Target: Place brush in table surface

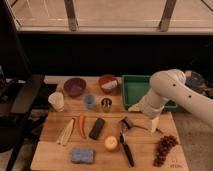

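Near edge, right of centre: the brush [126,147] is lying flat on the table [52,150], with its black handle pointing at the near edge and its paler head pointing away. An orange fruit [111,143] is sitting just beside it on the left. A bunch of grapes [164,147] is lying toward the near right corner, apart from the brush. A blue sponge [82,155] is resting toward the near left corner.

One row back: the gripper [154,123] is hanging well above the planks, to the right of the brush head and apart from it. It seems to be carrying nothing. It is standing wide open. A small dark chunk with a wiry tail [127,122] is lying between the gripper and the brush head.

Judging the step in hand: this looks like the reach for the brush, with pick-up and set-down not yet done. To do it well, the gripper should be:
- coming down over the middle of the black handle and taking it across its width
- keeping clear of the fruit and the wire tail
- lifting level and lowering onto bare wood, such as the strip between brush and grapes
- letting go only once the brush is resting along its whole length

Containers, further back: a white cup [56,101] is standing toward the left edge, then a small blue cup [89,101] and a metal cup [106,104]; their insides are not showing. Along the far edge:
- a dark red bowl [74,86] is showing nothing inside
- a red bowl [108,83] is holding something whitish
- a green tray [131,85] is sitting at the far right corner, with its visible floor bare and its right part hidden by the arm
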You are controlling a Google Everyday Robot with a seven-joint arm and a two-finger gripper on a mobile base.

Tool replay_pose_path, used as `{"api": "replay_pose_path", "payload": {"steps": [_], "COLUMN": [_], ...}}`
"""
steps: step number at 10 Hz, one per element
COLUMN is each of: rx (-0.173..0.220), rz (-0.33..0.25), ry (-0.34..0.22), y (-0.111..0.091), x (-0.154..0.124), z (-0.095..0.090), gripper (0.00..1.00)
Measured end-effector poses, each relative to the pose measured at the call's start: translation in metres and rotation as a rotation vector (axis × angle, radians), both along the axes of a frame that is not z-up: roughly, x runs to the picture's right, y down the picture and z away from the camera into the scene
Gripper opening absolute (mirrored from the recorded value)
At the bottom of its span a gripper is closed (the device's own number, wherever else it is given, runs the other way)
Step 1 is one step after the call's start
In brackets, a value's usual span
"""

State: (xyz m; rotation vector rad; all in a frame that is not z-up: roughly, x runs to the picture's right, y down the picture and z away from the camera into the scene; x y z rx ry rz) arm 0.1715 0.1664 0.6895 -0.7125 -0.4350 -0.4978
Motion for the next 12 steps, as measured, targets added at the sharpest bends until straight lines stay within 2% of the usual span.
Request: {"api": "replay_pose_path", "payload": {"steps": [2,4,8,12], "rx": [-0.044,-0.082,-0.079,-0.103], "rz": [-0.062,-0.096,-0.085,-0.043], "ry": [-0.025,-0.051,-0.095,-0.167], "y": [0.021,0.044,0.073,0.094], "x": [-0.007,-0.013,-0.037,-0.059], "z": [0.027,0.051,0.08,0.088], "gripper": [0.8,0.8,0.8,0.8]}}
